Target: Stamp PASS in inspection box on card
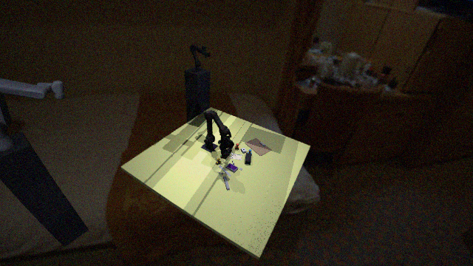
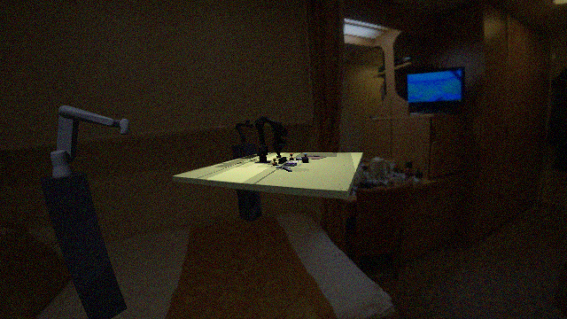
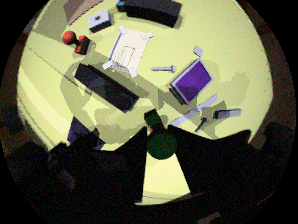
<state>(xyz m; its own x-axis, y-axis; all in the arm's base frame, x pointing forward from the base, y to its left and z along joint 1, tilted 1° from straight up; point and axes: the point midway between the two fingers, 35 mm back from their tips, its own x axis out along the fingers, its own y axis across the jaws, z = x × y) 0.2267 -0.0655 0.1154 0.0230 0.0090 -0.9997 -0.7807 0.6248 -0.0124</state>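
Fingers: the black fingers (image 1: pixel 225 151) are pinching a dark stamp with a round green knob (image 3: pixel 161 146), held over the pale yellow worktop (image 1: pixel 251 207) (image 2: pixel 310 182) (image 3: pixel 220 30).
Stamp lettering: I can't read it from here.
Card: a white paper card (image 1: pixel 236 157) (image 3: pixel 129 49) lies flat, light tabs at its corners; its printed box shows, though I can't tell whether it bears a stamp mark.
Pad: the rectangular purple ink pad (image 1: pixel 232 168) (image 2: pixel 291 164) (image 3: pixel 192 82) sits near the card, uncovered.
Other stamp: a red-knobbed stamp (image 1: pixel 237 146) (image 3: pixel 70 37) is near the card's other side.
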